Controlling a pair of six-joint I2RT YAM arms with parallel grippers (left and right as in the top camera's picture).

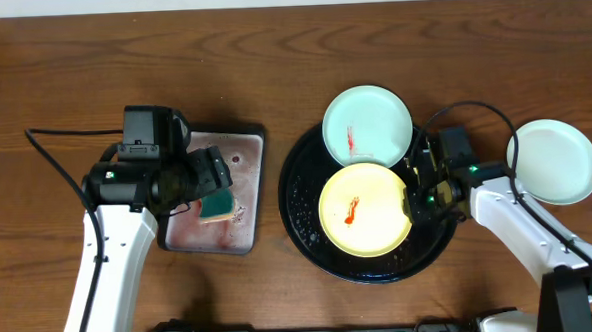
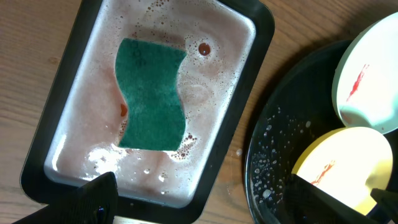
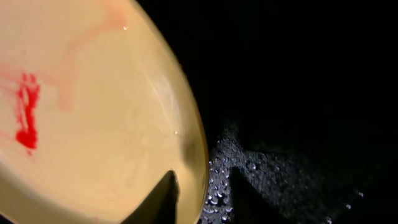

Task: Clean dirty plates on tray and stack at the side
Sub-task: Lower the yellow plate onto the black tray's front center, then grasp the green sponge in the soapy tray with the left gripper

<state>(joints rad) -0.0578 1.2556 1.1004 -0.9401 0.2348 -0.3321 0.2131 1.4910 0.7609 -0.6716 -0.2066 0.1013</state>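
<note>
A yellow plate (image 1: pixel 363 210) with a red smear lies on the black tray (image 1: pixel 300 216), overlapping a mint plate (image 1: pixel 366 125) that also carries a red streak. Another mint plate (image 1: pixel 553 162) rests on the table at the right, off the tray. My right gripper (image 1: pixel 411 196) is at the yellow plate's right rim. In the right wrist view it (image 3: pixel 202 186) is narrowly open, one finger over the plate (image 3: pixel 93 112), the other over the wet tray (image 3: pixel 298 124). My left gripper (image 1: pixel 220 184) hovers wide open and empty above a green sponge (image 2: pixel 152 93).
The sponge lies in a small rectangular dark-rimmed tray (image 2: pixel 249 81) of pinkish soapy water, left of the black tray. Water drops dot the black tray's floor (image 2: pixel 273 155). Bare wood table surrounds everything; cables trail behind both arms.
</note>
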